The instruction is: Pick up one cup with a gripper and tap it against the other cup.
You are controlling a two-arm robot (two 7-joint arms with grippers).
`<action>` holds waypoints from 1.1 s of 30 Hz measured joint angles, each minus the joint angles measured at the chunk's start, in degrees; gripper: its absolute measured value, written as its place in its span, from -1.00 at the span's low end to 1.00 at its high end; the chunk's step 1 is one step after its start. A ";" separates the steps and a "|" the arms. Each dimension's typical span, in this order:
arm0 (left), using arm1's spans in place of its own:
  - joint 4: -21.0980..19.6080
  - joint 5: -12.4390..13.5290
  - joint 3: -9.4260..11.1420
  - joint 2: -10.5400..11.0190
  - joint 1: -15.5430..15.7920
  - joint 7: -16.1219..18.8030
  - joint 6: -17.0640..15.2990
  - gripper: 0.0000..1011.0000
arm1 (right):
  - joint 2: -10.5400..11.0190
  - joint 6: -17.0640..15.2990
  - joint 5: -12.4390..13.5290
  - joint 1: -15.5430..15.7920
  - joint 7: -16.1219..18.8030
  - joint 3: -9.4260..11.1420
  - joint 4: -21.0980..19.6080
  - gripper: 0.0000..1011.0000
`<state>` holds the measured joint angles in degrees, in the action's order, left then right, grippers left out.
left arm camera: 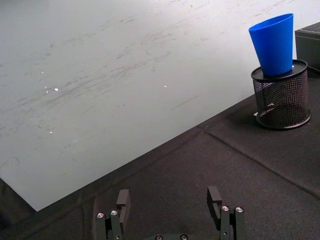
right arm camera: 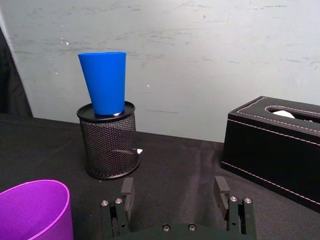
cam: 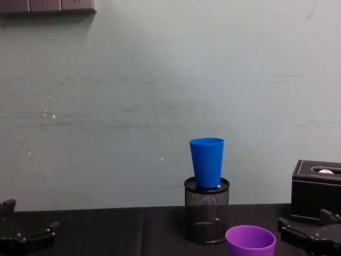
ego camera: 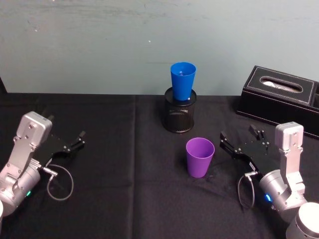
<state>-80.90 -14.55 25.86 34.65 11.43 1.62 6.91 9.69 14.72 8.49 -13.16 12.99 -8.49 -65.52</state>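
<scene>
The purple cup [ego camera: 200,157] stands upright on the black cloth, mouth up, and its rim also shows in the right wrist view [right arm camera: 32,207] and the chest view [cam: 250,240]. Behind it the blue cup [ego camera: 182,81] stands upright with its base on top of an upturned black mesh pen holder [ego camera: 180,113]. My right gripper [ego camera: 239,135] rests low, open and holding nothing, just right of the purple cup and apart from it. In its wrist view [right arm camera: 174,186] the blue cup [right arm camera: 105,82] is ahead. My left gripper [ego camera: 67,128] is open and idle at the far left.
A black tissue box [ego camera: 281,97] with white stitching stands at the back right, close behind the right arm. A pale wall [cam: 160,96] runs along the table's far edge. Black cloth [ego camera: 124,164] covers the table between the left arm and the cups.
</scene>
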 joint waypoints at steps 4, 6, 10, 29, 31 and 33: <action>0.00 0.00 0.00 0.00 0.00 0.00 0.00 1.00 | 0.04 0.01 0.01 0.01 0.00 -0.03 -0.04 0.98; 0.00 0.00 0.00 0.00 0.00 0.00 0.00 1.00 | 0.05 0.01 0.01 0.02 0.00 -0.05 -0.06 0.98; 0.00 0.00 0.00 0.00 0.00 0.00 0.00 1.00 | 0.07 0.03 0.02 0.04 0.00 -0.07 -0.10 0.98; 0.00 0.00 0.00 0.00 0.00 0.00 0.00 1.00 | 0.13 0.08 0.02 0.08 -0.04 -0.14 -0.19 0.98; 0.00 0.00 0.00 0.00 0.00 0.00 0.00 1.00 | 0.14 0.08 0.02 0.08 -0.05 -0.14 -0.19 0.98; 0.00 0.00 0.00 0.00 0.00 0.00 0.00 1.00 | 0.13 0.07 0.02 0.08 -0.05 -0.14 -0.19 0.98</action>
<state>-80.90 -14.55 25.86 34.64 11.43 1.62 6.90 9.83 14.79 8.51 -13.07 12.94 -8.63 -65.71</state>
